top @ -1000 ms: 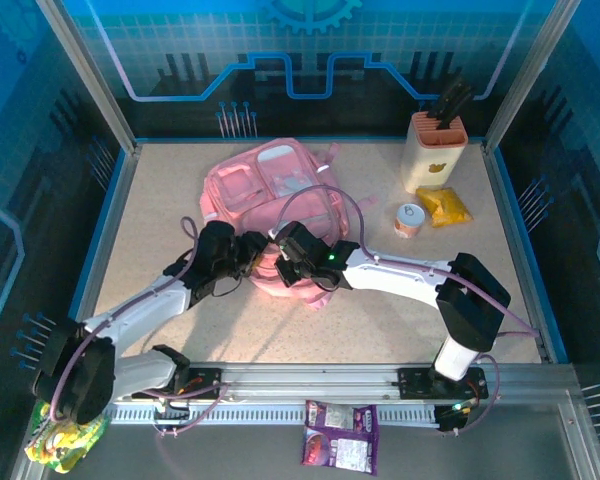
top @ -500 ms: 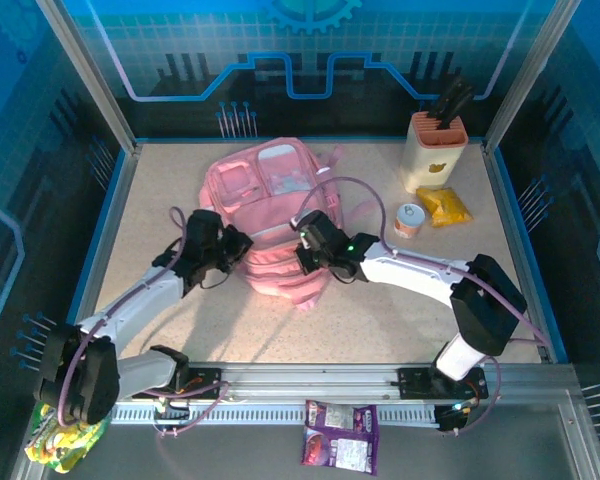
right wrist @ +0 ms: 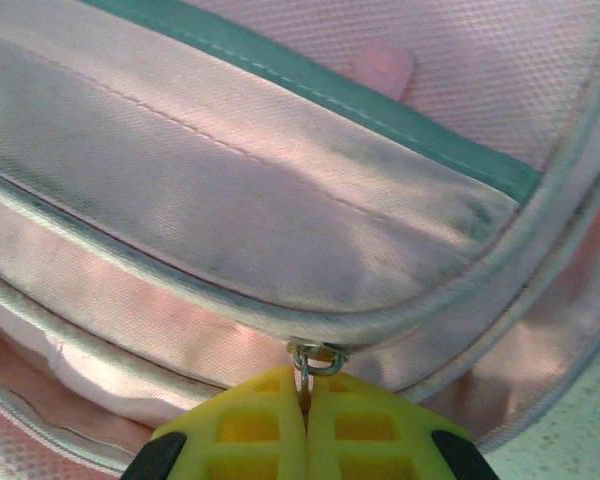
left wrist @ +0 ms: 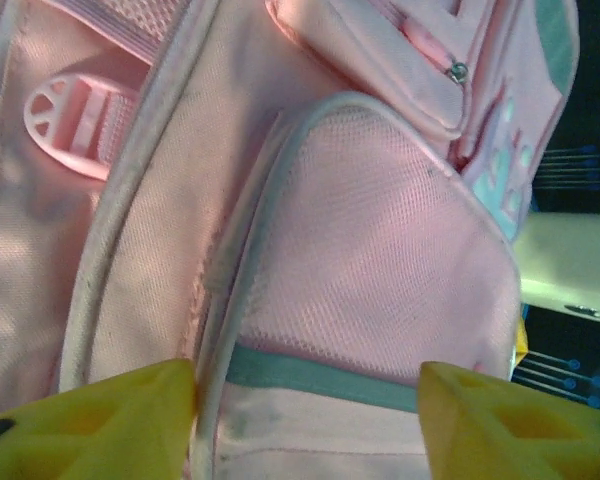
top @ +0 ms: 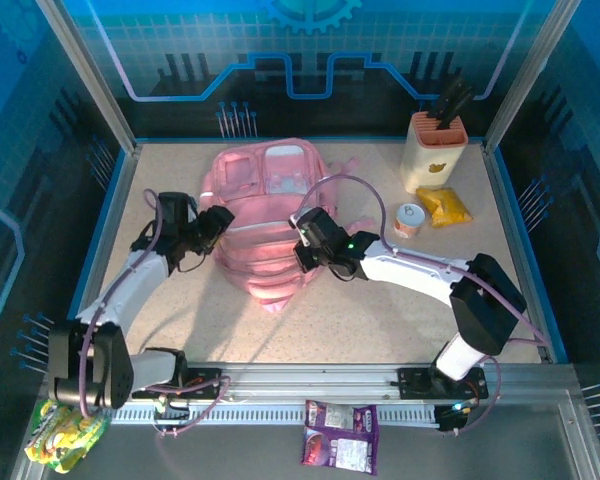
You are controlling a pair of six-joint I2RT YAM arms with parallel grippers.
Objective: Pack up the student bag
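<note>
Tabletop: speckled beige tabletop (top: 380,310) is sitting inside a blue-walled enclosure, with both arm bases bolted along the near rail.
Student bag: the student bag (top: 265,215) is lying flat towards the back of the table, left of centre, between the two wrists, its translucent front pockets facing up and away from the arms.
Zip pull: a small metal zip pull (right wrist: 317,357) is sticking out from the seam on the bag's right side, where a zip track is running along the piped edge.
Right gripper: the right gripper (right wrist: 305,415) is pinching that pull with its yellow fingers fully together, probably so it can draw the zip and open a compartment for packing.
Left gripper: the left gripper (left wrist: 308,400) is hovering at the bag's left flank with its fingers spread wide and nothing between them; it is facing a mesh side pocket (left wrist: 380,260), likely positioning to steady the soft fabric against the other arm's pull.
Contact: whether the left fingertips are touching the fabric or hanging just short of it is hard to tell from the wrist view.
Far-right corner: a knife block (top: 435,150), a small can (top: 410,220) and a yellow packet (top: 445,207) are standing well apart from the bag.
Near rail: a purple snack packet (top: 342,435) is lying off the tabletop by the bases.
Stage: judging by the shut seam, packing is only beginning.
</note>
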